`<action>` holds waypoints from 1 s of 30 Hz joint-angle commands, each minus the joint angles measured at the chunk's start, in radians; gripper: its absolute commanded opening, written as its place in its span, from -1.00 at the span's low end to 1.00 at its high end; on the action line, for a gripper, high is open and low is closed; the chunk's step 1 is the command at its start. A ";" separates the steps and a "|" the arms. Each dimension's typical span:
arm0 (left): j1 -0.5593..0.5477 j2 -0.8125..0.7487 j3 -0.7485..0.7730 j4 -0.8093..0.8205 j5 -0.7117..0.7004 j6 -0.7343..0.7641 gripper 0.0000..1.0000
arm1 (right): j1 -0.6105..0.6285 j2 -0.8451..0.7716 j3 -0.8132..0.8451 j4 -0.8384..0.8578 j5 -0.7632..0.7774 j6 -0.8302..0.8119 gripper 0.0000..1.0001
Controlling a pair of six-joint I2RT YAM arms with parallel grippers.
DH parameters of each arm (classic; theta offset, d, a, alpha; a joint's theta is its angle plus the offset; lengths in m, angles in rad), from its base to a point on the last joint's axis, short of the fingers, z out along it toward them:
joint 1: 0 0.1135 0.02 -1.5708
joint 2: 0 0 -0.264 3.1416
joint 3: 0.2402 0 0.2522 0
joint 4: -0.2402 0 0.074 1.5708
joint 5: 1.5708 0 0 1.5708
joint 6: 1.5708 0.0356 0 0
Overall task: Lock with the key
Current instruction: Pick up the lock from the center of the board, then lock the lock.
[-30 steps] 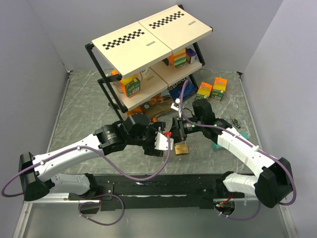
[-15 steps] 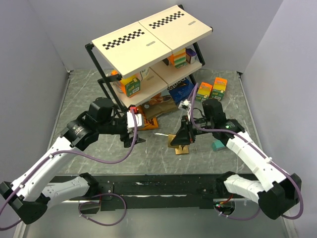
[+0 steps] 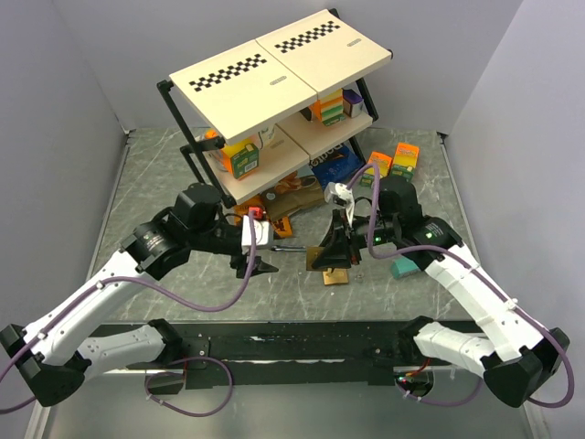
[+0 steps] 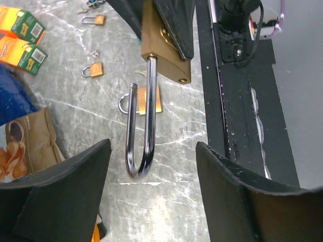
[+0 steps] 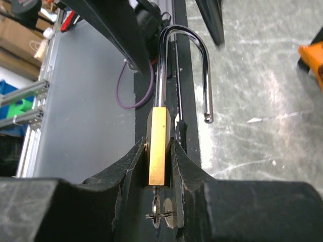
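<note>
Grey marbled worktop (image 3: 137, 192), shelf rack (image 3: 274, 78) at rear w/ small boxes. R pincer (image 5: 159, 151) pinches brass padlock (image 5: 159, 136) by its body, held up over mid-worktop. Shackle (image 5: 184, 70) open, short leg clear of the body; key (image 5: 157, 212) sits in the base. L pincer (image 4: 151, 151) spread wide, empty, facing the shackle's bend, not touching. Second padlock (image 3: 335, 276) lies on worktop just below.

At table centre the right gripper (image 3: 329, 254) clamps a brass padlock (image 3: 314, 254) above the marble table (image 3: 155, 183). Its shackle points toward the left gripper (image 3: 257, 265), whose fingers stand apart, empty. A second padlock (image 3: 335, 277) lies on the table just beside. Shelf rack (image 3: 274, 78) behind, cartons (image 3: 403, 161) far right.
</note>
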 commanded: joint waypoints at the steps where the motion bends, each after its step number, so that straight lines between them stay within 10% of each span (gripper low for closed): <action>1: -0.031 0.022 0.003 -0.008 -0.020 0.051 0.41 | 0.028 -0.047 0.088 0.048 -0.022 -0.057 -1.00; 13: -0.034 0.055 0.089 -0.138 0.110 0.129 -0.70 | 0.074 -0.070 0.108 0.019 0.077 -0.196 -1.00; 30: -0.034 0.083 0.109 -0.095 0.159 0.074 -0.98 | 0.136 -0.067 0.083 0.145 0.143 -0.232 -1.00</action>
